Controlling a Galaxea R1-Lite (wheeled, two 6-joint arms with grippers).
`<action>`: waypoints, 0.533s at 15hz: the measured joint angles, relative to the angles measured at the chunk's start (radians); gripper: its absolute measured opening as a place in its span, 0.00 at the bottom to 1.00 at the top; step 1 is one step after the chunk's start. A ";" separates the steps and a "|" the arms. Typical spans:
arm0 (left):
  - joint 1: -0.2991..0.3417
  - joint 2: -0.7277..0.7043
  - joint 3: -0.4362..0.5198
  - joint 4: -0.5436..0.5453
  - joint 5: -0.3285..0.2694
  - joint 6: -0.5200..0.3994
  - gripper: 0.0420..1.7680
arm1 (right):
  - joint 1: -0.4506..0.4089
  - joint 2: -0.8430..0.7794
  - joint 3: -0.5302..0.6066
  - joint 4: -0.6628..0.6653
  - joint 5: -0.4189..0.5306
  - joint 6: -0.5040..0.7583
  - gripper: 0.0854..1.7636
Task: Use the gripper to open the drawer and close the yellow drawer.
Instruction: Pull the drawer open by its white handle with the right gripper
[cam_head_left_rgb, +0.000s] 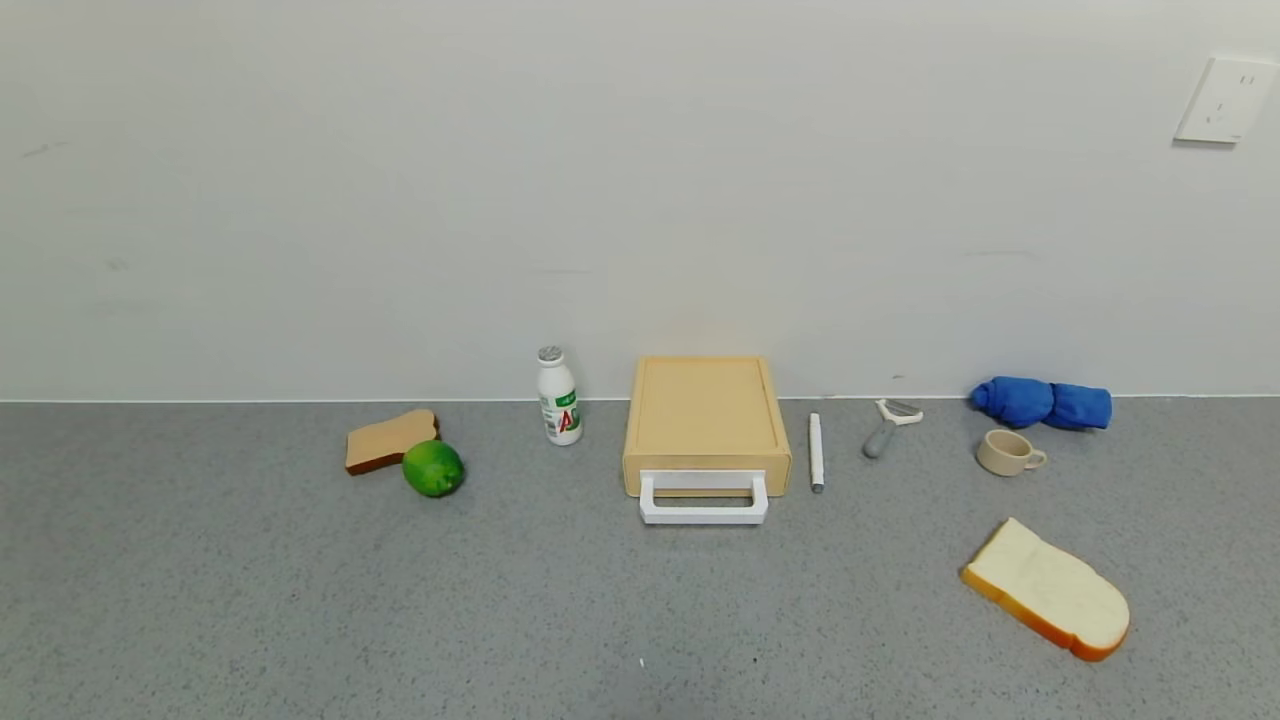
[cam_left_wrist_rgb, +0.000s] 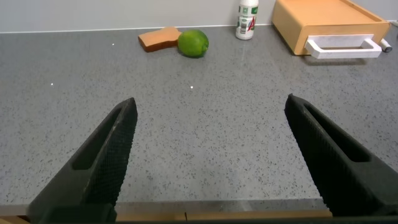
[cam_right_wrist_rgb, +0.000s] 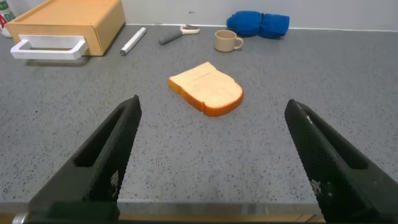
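Yellow drawer (cam_head_left_rgb: 706, 420) sits shut at the back middle of the grey tabletop (cam_head_left_rgb: 250, 600), against the wall, its white loop handle (cam_head_left_rgb: 704, 500) facing the robot. Neither arm appears in the head view. The left gripper (cam_left_wrist_rgb: 208, 155) is held level, well above table height and short of the table's front edge, with jaws spread wide, holding and touching nothing; the right gripper (cam_right_wrist_rgb: 211, 155) does the same on the right. Counted around the box: one bottle (cam_head_left_rgb: 558, 396) just left of it, one white pen (cam_head_left_rgb: 816, 452) just right, one peeler (cam_head_left_rgb: 886, 426), one cup (cam_head_left_rgb: 1008, 452), one blue cloth roll (cam_head_left_rgb: 1042, 403), one lime (cam_head_left_rgb: 433, 467) touching a brown bread slice (cam_head_left_rgb: 388, 439), and one white bread slice (cam_head_left_rgb: 1048, 590).
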 joint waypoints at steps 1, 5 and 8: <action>0.000 0.000 0.000 0.000 0.000 0.000 0.97 | 0.000 0.000 0.000 0.002 0.000 0.001 0.96; 0.000 0.000 0.000 0.000 0.000 0.000 0.97 | -0.001 0.002 -0.036 0.023 -0.005 -0.008 0.96; 0.000 0.000 0.000 0.000 0.000 0.000 0.97 | -0.001 0.031 -0.161 0.136 -0.038 -0.016 0.96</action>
